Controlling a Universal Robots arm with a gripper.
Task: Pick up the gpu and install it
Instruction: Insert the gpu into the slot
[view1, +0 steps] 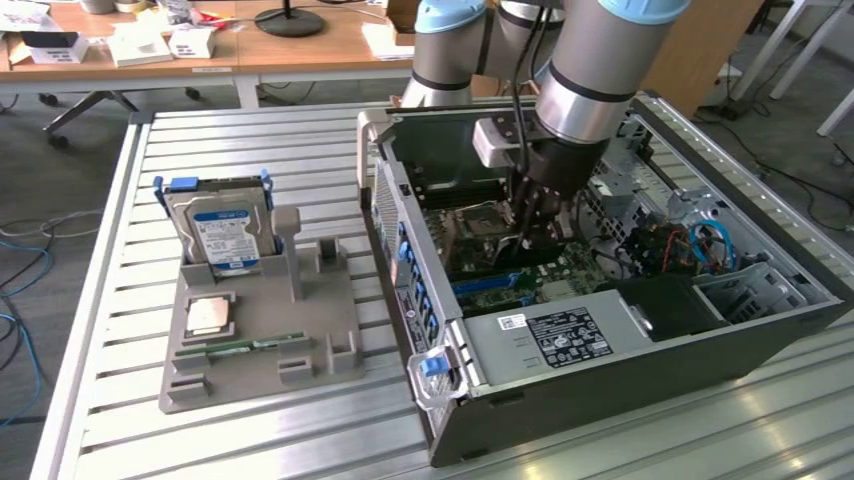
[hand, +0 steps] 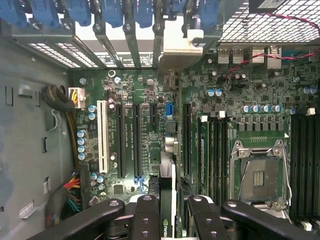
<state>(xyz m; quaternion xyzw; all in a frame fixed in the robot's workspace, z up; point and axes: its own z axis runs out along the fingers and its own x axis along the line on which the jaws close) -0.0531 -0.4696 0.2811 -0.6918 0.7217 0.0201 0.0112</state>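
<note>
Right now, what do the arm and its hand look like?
The arm is a silver-grey tube with pale blue joint caps and a black band near the wrist. A black cable runs down it, and a light grey box sits on the wrist. The hand is black, with jointed fingers showing round pins.

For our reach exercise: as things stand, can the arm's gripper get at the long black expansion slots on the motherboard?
Probably yes: the case stands open, and the gripper, holding the gpu, is inside, above the slots, with nothing seen between.
</note>
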